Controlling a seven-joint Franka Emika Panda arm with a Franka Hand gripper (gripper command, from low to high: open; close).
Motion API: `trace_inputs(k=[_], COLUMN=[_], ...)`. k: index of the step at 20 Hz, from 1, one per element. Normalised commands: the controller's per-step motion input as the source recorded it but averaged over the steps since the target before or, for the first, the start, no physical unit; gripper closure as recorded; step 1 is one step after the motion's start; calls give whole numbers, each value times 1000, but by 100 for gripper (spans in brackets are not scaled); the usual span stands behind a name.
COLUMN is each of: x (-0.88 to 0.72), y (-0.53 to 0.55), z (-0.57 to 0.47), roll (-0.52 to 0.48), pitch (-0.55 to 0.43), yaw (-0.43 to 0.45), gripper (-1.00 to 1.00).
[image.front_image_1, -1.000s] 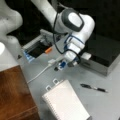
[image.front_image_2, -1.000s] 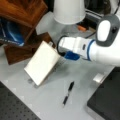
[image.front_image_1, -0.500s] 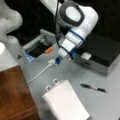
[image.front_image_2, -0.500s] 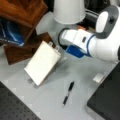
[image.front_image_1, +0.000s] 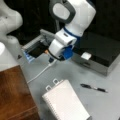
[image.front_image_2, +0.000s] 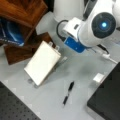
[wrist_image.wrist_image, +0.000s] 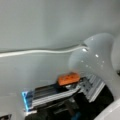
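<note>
In a front view my gripper (image.front_image_1: 51, 60) hangs at the end of the white and blue arm, tip down over the grey table. It is just beside a small orange piece (image.front_image_1: 46, 52) at the edge of an open grey box (image.front_image_1: 37, 45), and above a white cable (image.front_image_1: 41, 72). The wrist view shows that cable (wrist_image.wrist_image: 42, 51) across the table and the orange piece (wrist_image.wrist_image: 68, 78) on the box's rim; my fingers do not show there. A white notepad (image.front_image_1: 66, 102) (image.front_image_2: 42, 62) and a black pen (image.front_image_1: 93, 88) (image.front_image_2: 68, 93) lie apart from the gripper.
A black case (image.front_image_1: 100, 52) (image.front_image_2: 107, 97) with a white tag (image.front_image_1: 86, 56) sits at a front view's right. A brown wooden surface (image.front_image_1: 15, 92) is at the bottom left. A wooden shelf (image.front_image_2: 22, 17) holds a blue book (image.front_image_2: 10, 33). A second white robot base (image.front_image_1: 8, 32) stands at left.
The arm has turned and raised its elbow, and the hand has shifted a little toward the grey box. Notepad and pen lie where they were.
</note>
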Motion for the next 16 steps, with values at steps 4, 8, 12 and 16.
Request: trace_inputs(k=[4, 8, 12, 16], x=[-402, -459, -535, -612], y=[62, 21, 10, -12], z=[21, -107, -185, -194], roll=[431, 415, 393, 380], pitch=[-232, -245, -307, -418], yaw=[-80, 2, 4, -28], gripper=[-100, -100, -100, -100])
